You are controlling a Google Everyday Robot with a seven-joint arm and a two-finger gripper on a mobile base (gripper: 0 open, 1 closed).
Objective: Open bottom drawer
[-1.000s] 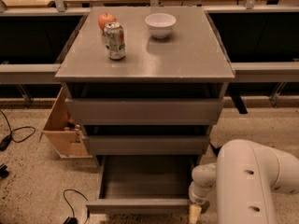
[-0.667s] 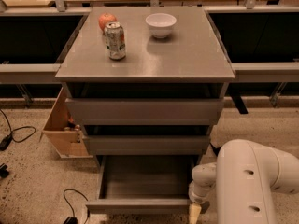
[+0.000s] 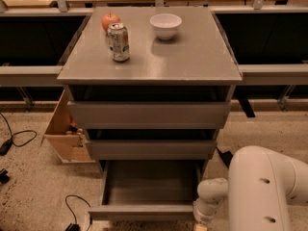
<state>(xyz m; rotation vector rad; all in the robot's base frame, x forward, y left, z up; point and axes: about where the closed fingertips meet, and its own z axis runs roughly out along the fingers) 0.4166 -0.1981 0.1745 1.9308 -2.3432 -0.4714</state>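
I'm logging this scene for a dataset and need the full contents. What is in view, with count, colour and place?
cabinet: one, grey, centre of view
apple: one, red, back left of the cabinet top
can: one, silvery with green and red print, just in front of the apple
bowl: one, white, back middle of the cabinet top
upper drawers: two, grey, stacked above the bottom one
bottom drawer: one, grey, pulled out, tray showing
wooden box: one, light wood, on the floor at picture left of the cabinet
cables: two, black, on the floor at picture left
arm: one, white, lower right
gripper: one, pale, at the bottom edge by the bottom drawer's right front corner
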